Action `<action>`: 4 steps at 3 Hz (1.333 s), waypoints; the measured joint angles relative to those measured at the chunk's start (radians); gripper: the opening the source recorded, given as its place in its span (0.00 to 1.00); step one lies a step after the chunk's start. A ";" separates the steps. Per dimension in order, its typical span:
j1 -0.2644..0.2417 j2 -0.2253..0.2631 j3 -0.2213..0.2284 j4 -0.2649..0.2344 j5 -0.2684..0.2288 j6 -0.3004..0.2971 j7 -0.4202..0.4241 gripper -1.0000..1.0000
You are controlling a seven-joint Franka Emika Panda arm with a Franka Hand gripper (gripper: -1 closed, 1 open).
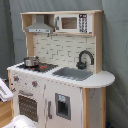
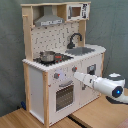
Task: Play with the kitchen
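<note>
The toy kitchen (image 2: 62, 60) stands on a wooden desk (image 2: 95, 112) in the second exterior view. A small metal pot (image 2: 48, 56) sits on its stovetop (image 2: 54, 59), and the grey sink (image 2: 82, 50) is beside it with a black faucet (image 2: 75, 39) behind.

Only the second exterior view shows the white robot arm (image 2: 102, 85). It reaches toward the kitchen's front, near the oven door (image 2: 64, 95). Its end effector (image 2: 76, 75) is there, with its fingers apart.

The first exterior view shows the microwave (image 1: 72, 22) and hood (image 1: 40, 25) more clearly.

The kitchen (image 2: 62, 60) is carried on a light-wood bench (image 2: 30, 118); a seam between two panels is seen near its base.
</note>
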 joint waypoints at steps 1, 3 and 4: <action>0.002 -0.001 0.000 -0.001 -0.005 0.018 -0.125 1.00; 0.013 -0.002 -0.008 -0.026 -0.006 0.060 -0.343 1.00; 0.027 -0.002 -0.020 -0.071 -0.006 0.091 -0.429 1.00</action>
